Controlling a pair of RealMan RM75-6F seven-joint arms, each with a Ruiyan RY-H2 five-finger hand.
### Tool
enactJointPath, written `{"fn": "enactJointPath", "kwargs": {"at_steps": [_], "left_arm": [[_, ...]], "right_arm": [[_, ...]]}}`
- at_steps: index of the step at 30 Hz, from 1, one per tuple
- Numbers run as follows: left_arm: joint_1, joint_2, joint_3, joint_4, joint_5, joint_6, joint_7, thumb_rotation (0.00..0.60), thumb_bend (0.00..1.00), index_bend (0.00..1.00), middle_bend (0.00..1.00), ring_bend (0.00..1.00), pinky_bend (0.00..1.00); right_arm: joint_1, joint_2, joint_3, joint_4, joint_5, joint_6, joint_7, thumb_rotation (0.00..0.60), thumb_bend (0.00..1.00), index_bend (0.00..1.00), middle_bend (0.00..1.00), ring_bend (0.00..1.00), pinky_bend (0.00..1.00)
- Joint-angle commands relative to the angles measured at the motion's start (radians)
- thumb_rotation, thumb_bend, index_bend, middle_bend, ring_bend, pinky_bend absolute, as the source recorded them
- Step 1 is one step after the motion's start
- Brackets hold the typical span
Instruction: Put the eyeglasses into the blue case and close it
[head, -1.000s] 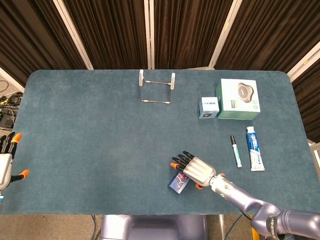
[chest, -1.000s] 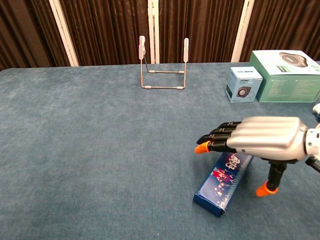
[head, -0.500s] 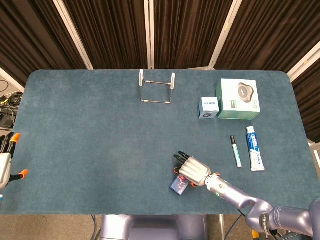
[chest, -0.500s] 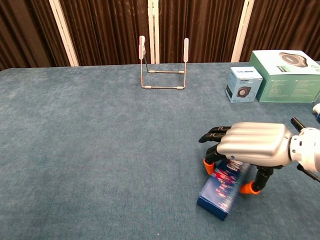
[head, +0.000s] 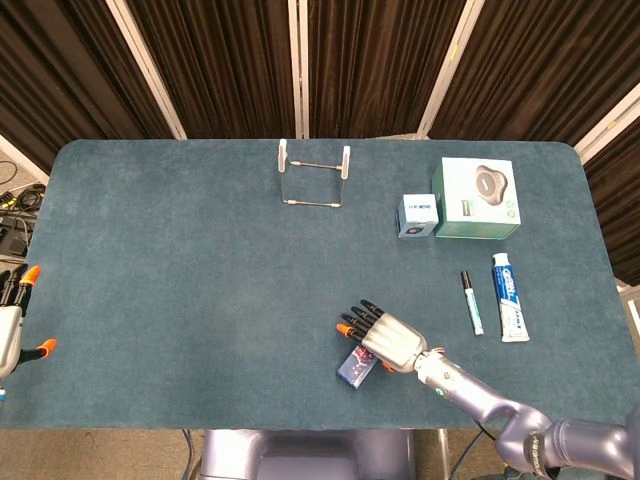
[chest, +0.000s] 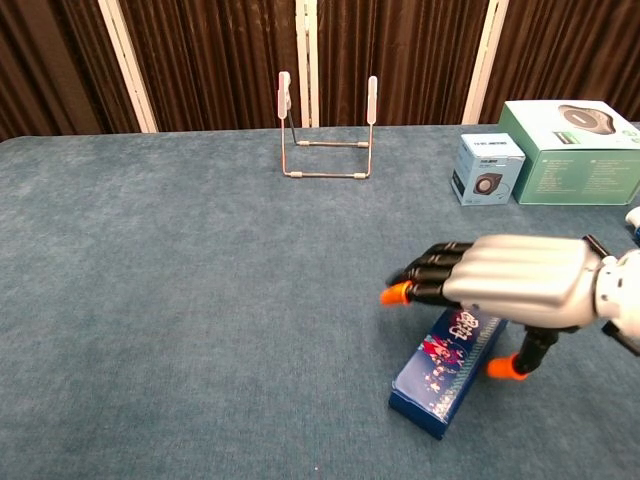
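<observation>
The blue case (head: 354, 368) (chest: 445, 375) is a flat blue box with a red and white pattern, lying shut near the table's front edge. My right hand (head: 385, 338) (chest: 510, 285) hovers just above its far end, fingers stretched out flat toward the left and holding nothing. Its thumb (chest: 515, 362) hangs down beside the case's right side. At the far left edge of the head view my left hand (head: 10, 320) shows with fingers apart and empty. No eyeglasses are visible in either view.
A wire stand (head: 314, 180) (chest: 327, 140) stands at the back centre. A small blue box (head: 417, 215) (chest: 487, 168) and a green box (head: 476, 198) (chest: 570, 150) sit at back right. A marker (head: 471, 301) and a toothpaste tube (head: 509, 310) lie right of my hand.
Half a second ago my right hand was lower with fingers curled down onto the case; it has since lifted and straightened its fingers. The case shifted only slightly.
</observation>
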Motion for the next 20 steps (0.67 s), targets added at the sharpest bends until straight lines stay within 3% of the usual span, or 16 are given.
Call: {"fn": "enactJointPath", "kwargs": {"at_steps": [1, 4, 9, 15, 20], "left_arm": [[0.004, 0.007, 0.001, -0.007, 0.010, 0.008, -0.009, 0.600, 0.00, 0.00, 0.00, 0.00, 0.00], [0.011, 0.016, 0.004, -0.016, 0.026, 0.022, -0.022, 0.600, 0.00, 0.00, 0.00, 0.00, 0.00], [0.030, 0.032, 0.012, -0.036, 0.069, 0.063, -0.043, 0.600, 0.00, 0.00, 0.00, 0.00, 0.00], [0.058, 0.046, 0.023, -0.061, 0.133, 0.131, -0.045, 0.600, 0.00, 0.00, 0.00, 0.00, 0.00], [0.082, 0.049, 0.032, -0.071, 0.170, 0.174, -0.057, 0.600, 0.00, 0.00, 0.00, 0.00, 0.00]], "right_arm": [[-0.046, 0.078, -0.003, -0.083, 0.008, 0.072, -0.038, 0.600, 0.16, 0.02, 0.00, 0.00, 0.00], [-0.083, 0.138, -0.012, -0.128, -0.016, 0.147, -0.016, 0.600, 0.16, 0.02, 0.00, 0.00, 0.00], [-0.195, 0.242, -0.019, -0.160, -0.068, 0.369, 0.108, 0.600, 0.13, 0.02, 0.00, 0.00, 0.00], [-0.334, 0.280, -0.001, -0.163, -0.040, 0.575, 0.154, 0.600, 0.00, 0.00, 0.00, 0.00, 0.00], [-0.434, 0.285, 0.004, -0.156, -0.017, 0.696, 0.230, 0.600, 0.00, 0.00, 0.00, 0.00, 0.00]]}}
